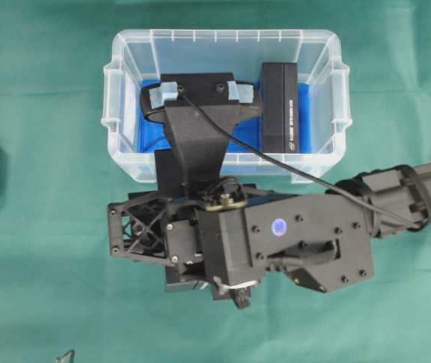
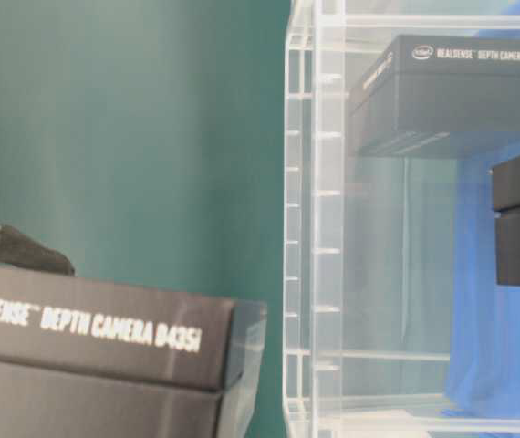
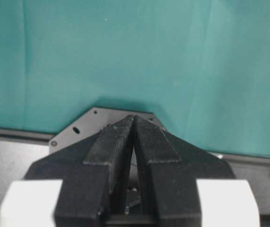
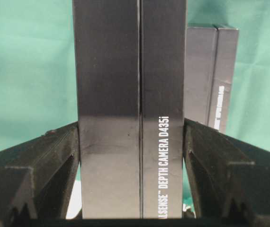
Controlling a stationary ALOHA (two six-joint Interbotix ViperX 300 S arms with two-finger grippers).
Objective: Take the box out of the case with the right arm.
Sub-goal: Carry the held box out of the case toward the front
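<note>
Green cloth covers your bench (image 1: 41, 287). At upper centre of the overhead view sits the case (image 1: 125, 162), one black box (image 1: 280, 106) lying inside at its right. In the right wrist view your right tool (image 4: 132, 151) is clenched on another black box (image 4: 125, 94), green cloth behind it. Your left tool (image 3: 134, 124) has its jaws pressed together, holding nothing.

Seen from overhead, the case (image 1: 223, 34) sits at 12 o'clock on the table (image 1: 49, 287), with a second box (image 1: 280, 106) inside toward its 3 o'clock side. The right arm (image 1: 314, 234) reaches in from 3 o'clock, outside the case's 6 o'clock wall. In the right wrist view, the right gripper (image 4: 131, 137) has a box (image 4: 125, 71) between its fingers (image 4: 54, 151). A third box (image 4: 211, 71) lies behind it at 1 o'clock.
</note>
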